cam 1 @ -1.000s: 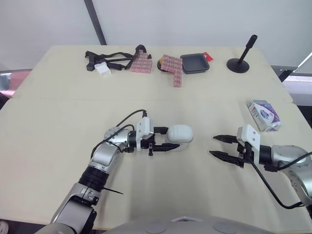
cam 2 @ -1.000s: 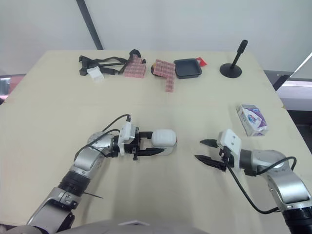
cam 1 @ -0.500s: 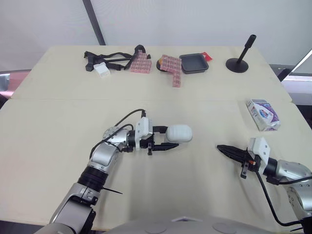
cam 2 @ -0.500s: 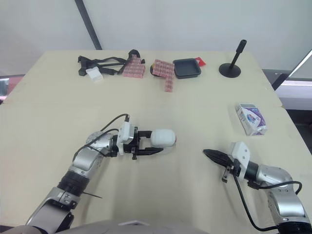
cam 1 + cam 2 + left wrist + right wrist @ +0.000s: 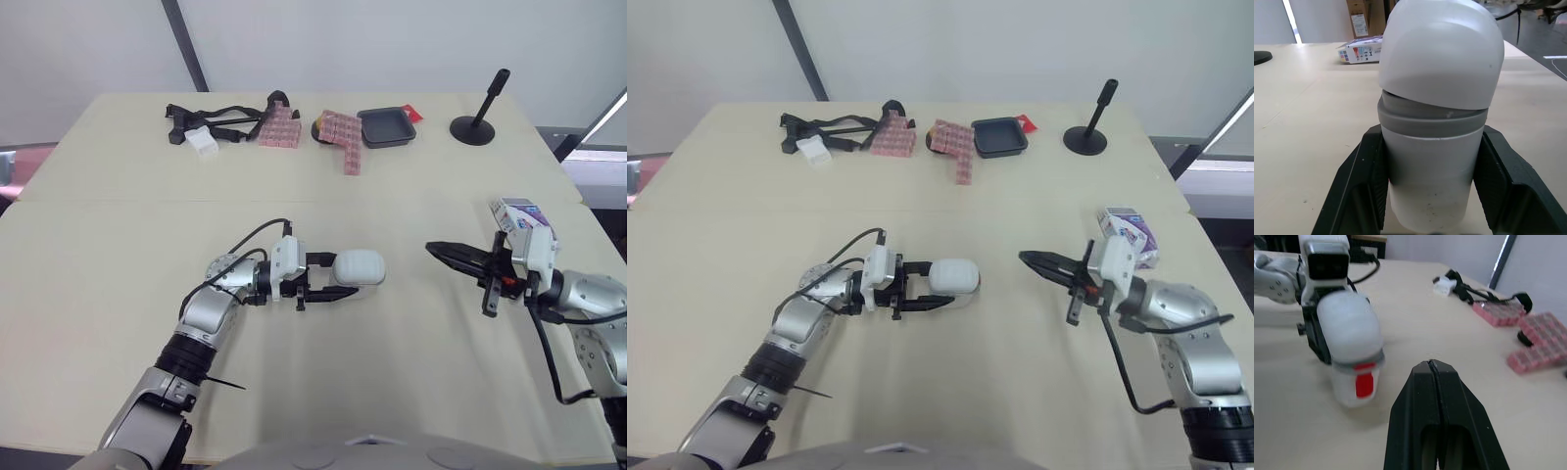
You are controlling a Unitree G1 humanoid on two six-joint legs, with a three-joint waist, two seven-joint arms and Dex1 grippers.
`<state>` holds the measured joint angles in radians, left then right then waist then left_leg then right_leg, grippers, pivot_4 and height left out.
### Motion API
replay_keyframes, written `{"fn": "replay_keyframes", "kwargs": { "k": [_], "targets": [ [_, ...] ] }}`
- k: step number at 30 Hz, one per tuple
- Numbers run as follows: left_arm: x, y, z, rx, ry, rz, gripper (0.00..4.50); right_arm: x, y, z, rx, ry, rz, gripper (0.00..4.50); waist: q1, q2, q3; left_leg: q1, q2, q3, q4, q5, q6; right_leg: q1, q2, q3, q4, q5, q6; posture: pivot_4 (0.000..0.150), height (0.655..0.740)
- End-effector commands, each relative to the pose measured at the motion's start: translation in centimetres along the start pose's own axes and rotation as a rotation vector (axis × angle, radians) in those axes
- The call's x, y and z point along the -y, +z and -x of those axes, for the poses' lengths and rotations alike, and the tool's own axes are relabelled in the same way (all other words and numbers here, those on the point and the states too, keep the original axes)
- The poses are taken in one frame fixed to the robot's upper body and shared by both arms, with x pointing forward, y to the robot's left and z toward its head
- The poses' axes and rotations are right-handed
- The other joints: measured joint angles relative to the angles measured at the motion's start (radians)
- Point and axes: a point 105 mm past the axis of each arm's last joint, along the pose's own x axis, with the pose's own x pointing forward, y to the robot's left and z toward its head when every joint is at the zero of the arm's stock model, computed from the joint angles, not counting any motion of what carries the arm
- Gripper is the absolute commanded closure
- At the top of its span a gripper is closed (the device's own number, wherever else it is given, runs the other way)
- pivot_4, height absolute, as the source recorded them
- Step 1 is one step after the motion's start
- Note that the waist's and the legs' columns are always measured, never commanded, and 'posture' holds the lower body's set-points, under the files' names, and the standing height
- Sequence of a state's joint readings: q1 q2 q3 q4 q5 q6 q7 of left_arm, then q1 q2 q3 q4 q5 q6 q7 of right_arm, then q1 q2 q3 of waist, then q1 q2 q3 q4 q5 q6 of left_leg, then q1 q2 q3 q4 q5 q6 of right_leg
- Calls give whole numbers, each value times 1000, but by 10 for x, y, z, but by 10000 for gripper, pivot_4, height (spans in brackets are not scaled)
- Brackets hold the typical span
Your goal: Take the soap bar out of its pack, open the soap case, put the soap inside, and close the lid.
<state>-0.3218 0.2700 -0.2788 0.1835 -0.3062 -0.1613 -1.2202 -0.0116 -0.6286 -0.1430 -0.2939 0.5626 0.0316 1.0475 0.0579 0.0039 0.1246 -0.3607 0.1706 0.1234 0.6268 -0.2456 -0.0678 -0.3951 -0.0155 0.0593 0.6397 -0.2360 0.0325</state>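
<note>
A white rounded soap case (image 5: 359, 266) with a grey band stands upright at the table's middle, and my left gripper (image 5: 343, 276) is shut on its lower half. In the left wrist view the case (image 5: 1436, 98) sits between both fingers, its lid resting slightly tilted on the grey band. A red mark (image 5: 1364, 383) shows on the case body. My right gripper (image 5: 432, 248) hovers to the case's right, shut and holding nothing, its tip pointing at the case. The white and purple soap pack (image 5: 527, 219) lies on the table behind the right wrist.
Along the table's far edge lie black straps (image 5: 217, 116) with a white block (image 5: 205, 140), pink boxes (image 5: 281, 126) (image 5: 345, 135), a black tray (image 5: 389, 127) and a black stand (image 5: 478, 121). The table's right edge runs just past the pack.
My right gripper went from open to shut and rose higher above the table. The left gripper and the case stayed put.
</note>
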Motion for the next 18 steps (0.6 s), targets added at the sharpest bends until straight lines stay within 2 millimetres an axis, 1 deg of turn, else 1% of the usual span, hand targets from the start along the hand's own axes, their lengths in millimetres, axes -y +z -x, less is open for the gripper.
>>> {"fn": "replay_keyframes", "kwargs": {
  "k": [1, 2, 4, 6, 9, 13, 18],
  "targets": [
    [-3, 9, 1, 27, 8, -37, 26357, -6, 27, -20, 90, 65, 29, 44805, 0, 0, 0, 0, 0, 0, 0, 1, -1, 0, 0, 0, 0, 0, 0, 1500, 7400],
    [-3, 9, 1, 28, 8, -37, 26357, -8, 30, -23, 99, 78, 30, 44805, 0, 0, 0, 0, 0, 0, 0, 1, -2, 0, 0, 0, 0, 0, 0, 1500, 7400],
    [-3, 9, 1, 27, 11, -37, 26357, -20, 43, -38, 135, 156, 48, 44805, 0, 0, 0, 0, 0, 0, 0, 1, -2, 0, 0, 0, 0, 0, 0, 1500, 7400],
    [-3, 8, 2, 23, 11, -41, 26357, -31, 50, -49, 144, 225, 50, 44805, -1, 0, 0, 0, 0, 0, 0, 1, -3, 0, 0, 0, 0, 0, 0, 1500, 7400],
    [-4, 6, 2, 21, 27, -46, 26357, -35, 55, -58, 140, 261, 37, 44805, 0, 0, 0, 0, 0, 0, 0, 2, -3, 0, 0, 0, 0, 0, 0, 1500, 7400],
    [-4, 5, 2, 21, 30, -45, 26357, -41, 50, -64, 88, 309, 33, 44805, 3, 0, 0, 0, -1, 0, 0, 2, -3, 0, 0, 0, 0, 0, 0, 1500, 7400],
    [-3, 7, 0, 29, 30, -45, 26357, -40, 42, -67, 35, 312, 26, 44805, 7, 0, 0, 0, -1, 0, -1, 1, -3, 0, 0, 0, -1, 0, 0, 1500, 7400]
  ]
}}
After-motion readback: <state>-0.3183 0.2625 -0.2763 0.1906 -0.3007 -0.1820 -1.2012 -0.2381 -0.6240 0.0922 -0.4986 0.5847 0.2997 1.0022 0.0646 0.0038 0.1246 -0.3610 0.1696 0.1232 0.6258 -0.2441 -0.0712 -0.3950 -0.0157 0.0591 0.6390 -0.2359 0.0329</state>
